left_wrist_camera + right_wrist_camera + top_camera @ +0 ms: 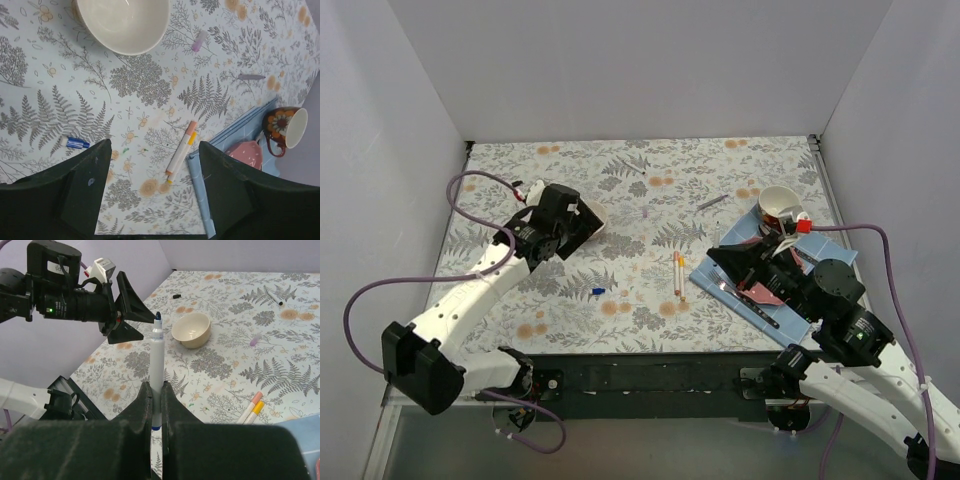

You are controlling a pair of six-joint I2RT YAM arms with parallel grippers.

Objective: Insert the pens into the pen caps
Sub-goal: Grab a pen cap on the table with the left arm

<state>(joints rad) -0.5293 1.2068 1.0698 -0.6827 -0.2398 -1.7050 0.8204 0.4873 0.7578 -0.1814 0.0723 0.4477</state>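
My right gripper (pixel 156 387) is shut on a white pen with a blue tip (pixel 157 355) and holds it upright above the cloth; in the top view this gripper (pixel 718 257) hovers at the napkin's left edge. A small blue cap (pixel 77 143) lies on the cloth, also visible from above (pixel 598 291). An orange pen and a yellow pen (pixel 181 152) lie side by side at mid-table (pixel 677 272). A purple cap (pixel 199 41) lies beyond them. My left gripper (pixel 155 170) is open and empty, hovering high beside the bowl (pixel 560 225).
A cream bowl (pixel 125 20) stands at the left. A blue napkin (pixel 715 282) at the right bears a pink item (pixel 245 152) and cutlery. A flowered mug (pixel 287 127) stands upright at its far end. A dark pen (pixel 712 203) lies at the far middle, a black cap (pixel 176 296) beyond the bowl.
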